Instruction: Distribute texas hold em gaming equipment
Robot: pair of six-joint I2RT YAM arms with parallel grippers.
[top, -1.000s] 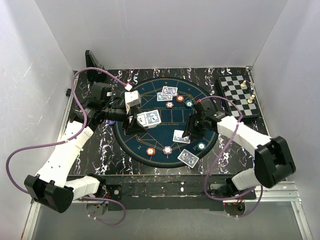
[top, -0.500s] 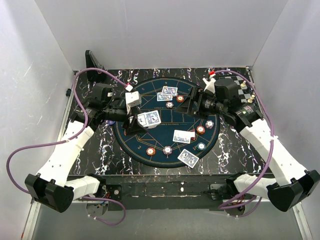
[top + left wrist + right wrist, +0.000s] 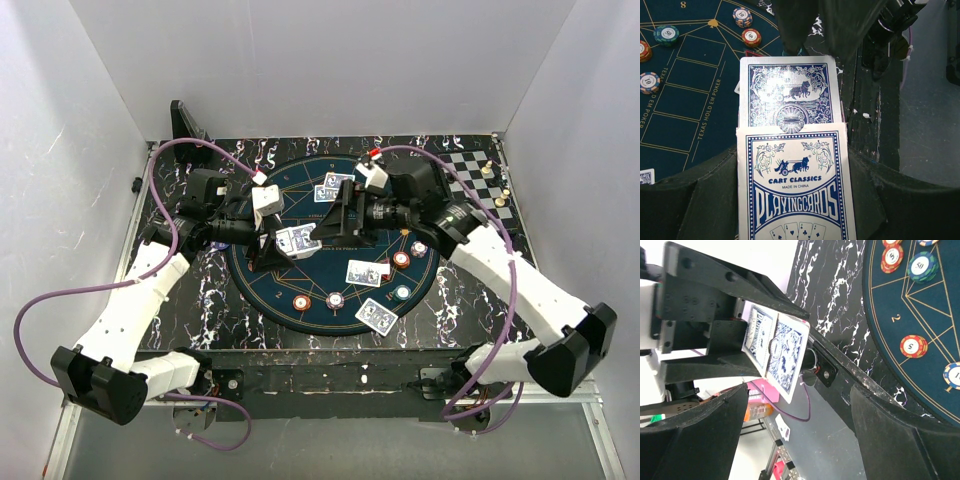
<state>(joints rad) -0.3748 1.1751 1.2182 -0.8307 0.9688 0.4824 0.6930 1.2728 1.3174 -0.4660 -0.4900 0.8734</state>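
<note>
Blue ornate-backed card (image 3: 787, 90); white box (image 3: 797, 195) printed blue; teal striped chip (image 3: 666, 34); dark-blue mat (image 3: 685, 100), gold lines; black table (image 3: 200, 290) veined white; black-and-white checked chessboard (image 3: 478, 172).

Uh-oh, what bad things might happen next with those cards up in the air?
One: the card sticks only partway out of the card box held by the left pincer, so the open right pincer might grab two cards or miss. Two: both pincers are close together over the mat and might bump. Three: a dropped card might hit the chips lying on it.
</note>
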